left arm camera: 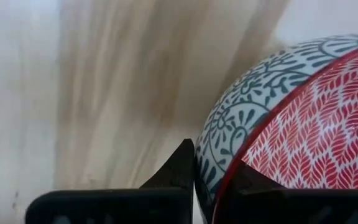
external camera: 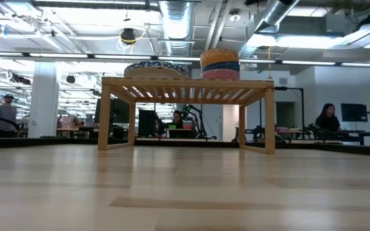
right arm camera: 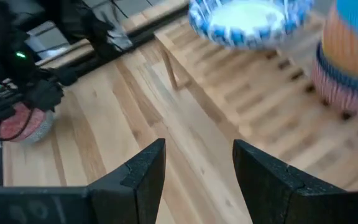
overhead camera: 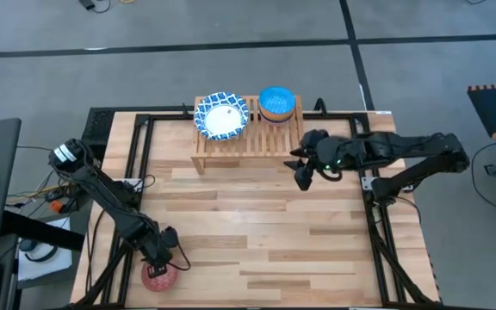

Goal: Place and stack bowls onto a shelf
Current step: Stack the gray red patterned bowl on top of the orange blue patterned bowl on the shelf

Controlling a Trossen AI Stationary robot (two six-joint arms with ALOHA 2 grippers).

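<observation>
You have people seated at desks (external camera: 329,119) beyond the table (overhead camera: 257,232), monitors (external camera: 353,112) behind, and ceiling ducts (external camera: 175,16) overhead.

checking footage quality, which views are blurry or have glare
Right wrist view: shelf, white bowl and stacked bowls smeared. Left wrist view: tabletop blurred, red bowl sharp. Low view: bright ceiling lights. High view: even light.

Right claw (right arm camera: 197,171) gapes over the table (right arm camera: 135,118); white bowl (right arm camera: 247,18) sits on the shelf (right arm camera: 241,74).
</observation>
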